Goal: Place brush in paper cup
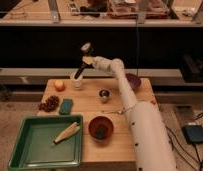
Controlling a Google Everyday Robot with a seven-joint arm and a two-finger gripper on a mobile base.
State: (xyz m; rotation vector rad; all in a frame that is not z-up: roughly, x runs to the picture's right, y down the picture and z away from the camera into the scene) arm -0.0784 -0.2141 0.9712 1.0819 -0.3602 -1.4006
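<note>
The white paper cup (pixel 77 84) stands at the back left of the wooden table (pixel 90 112), just right of an orange. My gripper (pixel 86 59) hangs right above it and slightly to its right, shut on the upper end of the slim dark brush (pixel 79 72). The brush slants down to the left. Its lower end is at the cup's mouth, and I cannot tell whether it is inside.
An orange (pixel 59 85), grapes (pixel 49 103) and a teal sponge (pixel 66 106) lie at the left. A green tray (pixel 25 150) holds a pale husk-like item. There is a red-brown bowl (pixel 101 127) in front, then a metal cup (pixel 104 95), a spoon (pixel 115 111) and a purple bowl (pixel 133 81).
</note>
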